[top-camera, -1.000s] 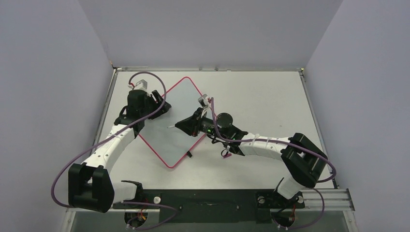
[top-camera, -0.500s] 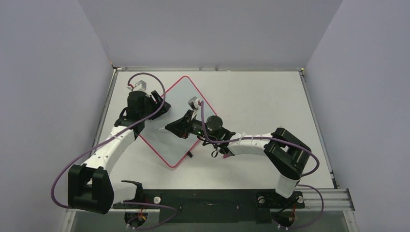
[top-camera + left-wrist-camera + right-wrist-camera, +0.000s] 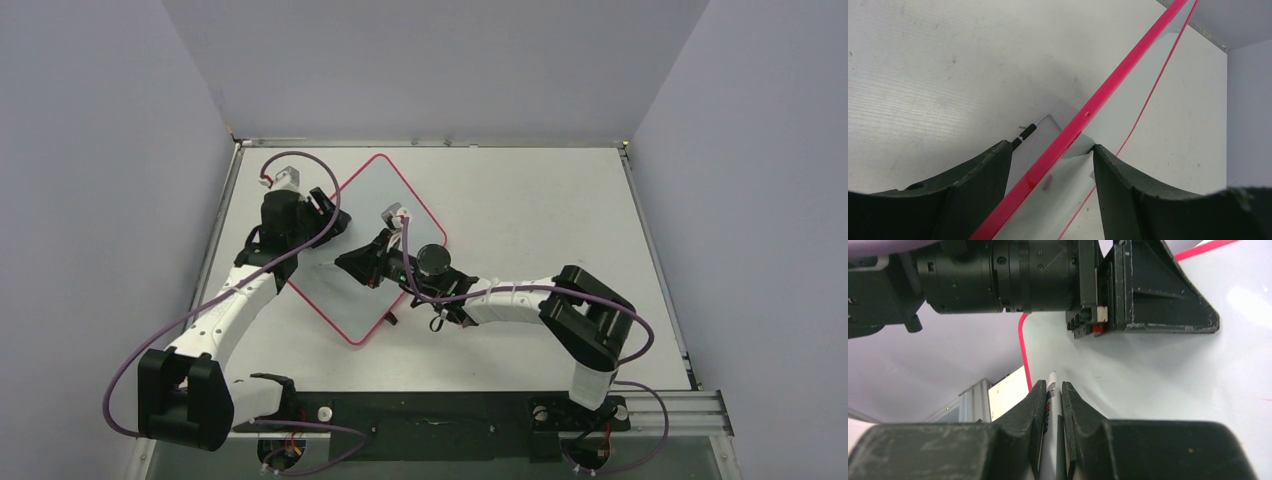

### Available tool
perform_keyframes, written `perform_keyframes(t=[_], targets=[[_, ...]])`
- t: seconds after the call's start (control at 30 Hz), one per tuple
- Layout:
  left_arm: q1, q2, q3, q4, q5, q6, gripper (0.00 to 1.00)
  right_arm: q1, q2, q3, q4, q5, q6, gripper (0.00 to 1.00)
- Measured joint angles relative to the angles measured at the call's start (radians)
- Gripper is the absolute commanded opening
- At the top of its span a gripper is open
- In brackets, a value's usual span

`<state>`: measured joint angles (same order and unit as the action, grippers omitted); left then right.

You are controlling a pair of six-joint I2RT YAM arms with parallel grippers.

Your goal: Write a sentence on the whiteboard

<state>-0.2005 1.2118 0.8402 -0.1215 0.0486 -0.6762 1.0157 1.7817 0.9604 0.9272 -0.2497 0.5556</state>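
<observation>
Nearest us, the glossy white rectangular whiteboard with a thin red-pink frame point(image 3: 375, 205) is held up at a tilt over the white table point(image 3: 540, 210) left of centre, turned so one corner points at the arm bases. Over its middle, the right arm's black fingers point(image 3: 1083, 410) are closed tight on a white-barrelled marker point(image 3: 1052, 390). Its tip is aimed left and low over the board, we judge to begin a line there; whether it touches we cannot tell. Farther left, the left arm's black fingers point(image 3: 973, 190) grip the board by its framed edge, one behind it, one on its face, probably to stop the board sliding under the pen. We see no sentence on the visible surface.
</observation>
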Motion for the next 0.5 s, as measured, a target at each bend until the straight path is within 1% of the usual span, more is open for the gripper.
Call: perform_keyframes(t=[0.23, 0.5], targets=[[-0.001, 0.004, 0.000, 0.001, 0.004, 0.003, 0.45, 0.007, 0.025, 0.028, -0.002, 0.059, -0.037, 0.00], [-0.001, 0.060, 0.037, -0.006, 0.031, 0.012, 0.45, 0.007, 0.058, 0.035, -0.017, 0.097, -0.068, 0.00]])
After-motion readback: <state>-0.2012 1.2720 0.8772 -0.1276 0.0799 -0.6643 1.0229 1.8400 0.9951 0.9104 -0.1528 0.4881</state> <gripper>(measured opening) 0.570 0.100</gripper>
